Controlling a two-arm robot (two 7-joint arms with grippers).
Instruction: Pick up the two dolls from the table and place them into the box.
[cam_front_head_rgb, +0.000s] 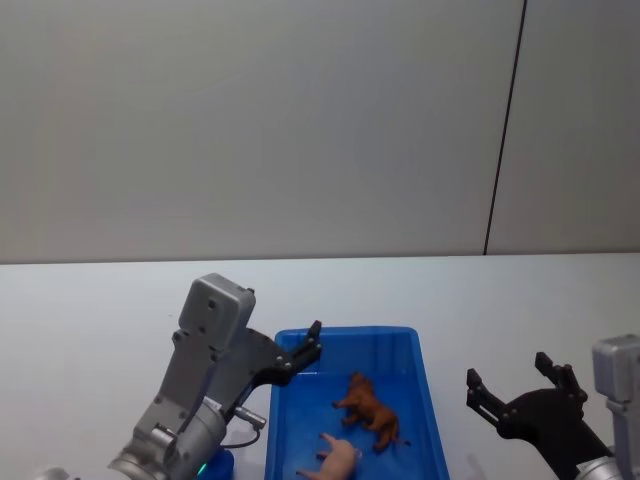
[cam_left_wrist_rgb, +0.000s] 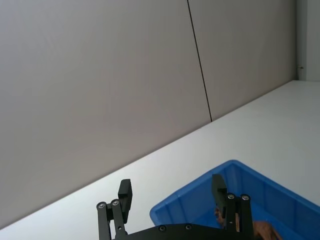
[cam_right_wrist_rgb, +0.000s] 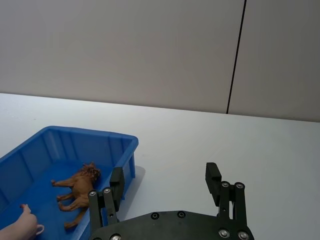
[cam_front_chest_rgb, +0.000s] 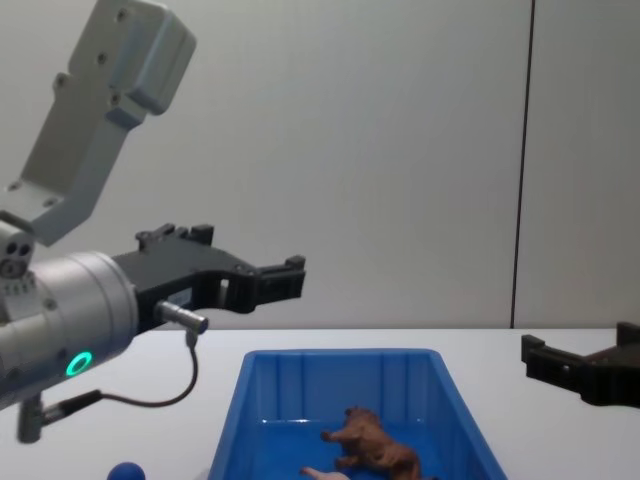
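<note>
The left gripper is hanging spread and empty above the far left corner of the box; the right gripper, likewise apart and empty, is hovering over the surface beside it. The brown doll and the pink doll are lying inside the box. A low swing of the left arm is risking clipping the rim and shoving the box

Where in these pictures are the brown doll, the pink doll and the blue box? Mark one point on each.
brown doll (cam_front_head_rgb: 372, 408), head view, on its back.
pink doll (cam_front_head_rgb: 340, 462), head view, on its body.
blue box (cam_front_head_rgb: 370, 330), head view, on its far rim.
</note>
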